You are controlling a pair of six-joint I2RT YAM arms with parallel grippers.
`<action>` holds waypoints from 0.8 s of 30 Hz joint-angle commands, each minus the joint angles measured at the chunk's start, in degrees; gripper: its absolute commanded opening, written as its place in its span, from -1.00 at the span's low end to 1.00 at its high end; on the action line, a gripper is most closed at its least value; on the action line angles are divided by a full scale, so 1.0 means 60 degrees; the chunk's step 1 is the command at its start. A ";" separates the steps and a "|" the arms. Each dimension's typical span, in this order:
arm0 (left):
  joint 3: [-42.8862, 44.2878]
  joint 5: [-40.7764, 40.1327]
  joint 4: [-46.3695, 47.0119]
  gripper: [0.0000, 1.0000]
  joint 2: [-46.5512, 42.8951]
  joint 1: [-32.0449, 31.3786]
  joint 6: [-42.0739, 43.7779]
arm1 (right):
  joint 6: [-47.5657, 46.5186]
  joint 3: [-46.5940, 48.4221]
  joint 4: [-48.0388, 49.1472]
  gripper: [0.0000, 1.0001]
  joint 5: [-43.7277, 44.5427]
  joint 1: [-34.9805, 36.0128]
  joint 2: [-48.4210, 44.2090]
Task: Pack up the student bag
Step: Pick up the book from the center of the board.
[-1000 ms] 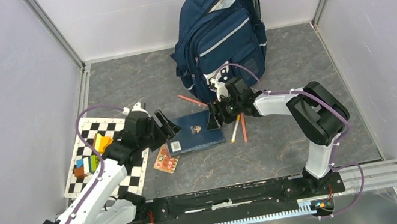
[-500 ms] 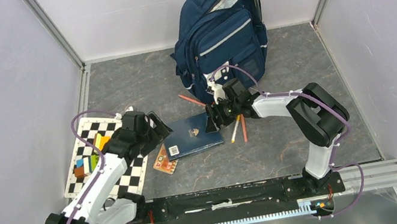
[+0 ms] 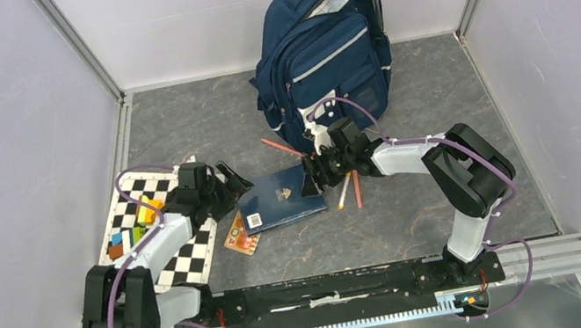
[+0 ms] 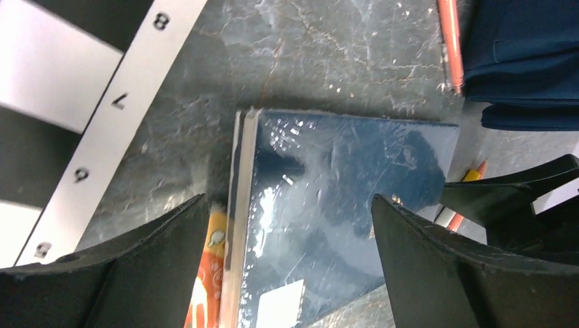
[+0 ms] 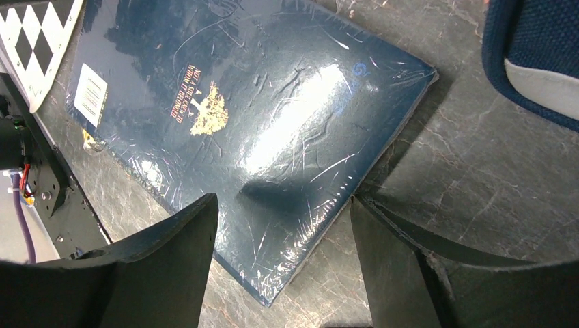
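The student bag, navy with grey stripes, stands upright at the back of the floor with its top unzipped. In front of it a dark blue shrink-wrapped book lies flat. My left gripper is low at the book's left edge, open. In the left wrist view its jaws straddle the book and its spine. My right gripper is at the book's right corner, open. In the right wrist view that gripper spans the book at its corner without touching it.
An orange packet pokes out from under the book's left side. Pencils lie right of the book and another pencil lies by the bag's base. A checkerboard with coloured blocks is at the left.
My left arm has dropped and drawn in, bringing its gripper down to the book's left edge with wider jaws. The right jaws have opened a little; the book has barely moved.
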 commanded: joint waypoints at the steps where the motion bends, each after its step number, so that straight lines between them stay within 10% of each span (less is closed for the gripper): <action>1: -0.0401 0.0807 0.2180 0.76 0.0679 0.0180 0.0472 | -0.0043 -0.0536 -0.1379 0.53 0.0350 0.0087 0.0289; 14: -0.1248 0.2273 0.4893 0.14 0.2638 0.0342 -0.0861 | -0.0001 -0.0488 -0.1349 0.52 0.0301 0.0152 0.0389; 24: -0.2567 0.3044 0.6672 -0.56 0.0627 0.0386 -0.2453 | -0.0139 -0.0368 -0.1377 0.52 0.0381 0.0189 0.0365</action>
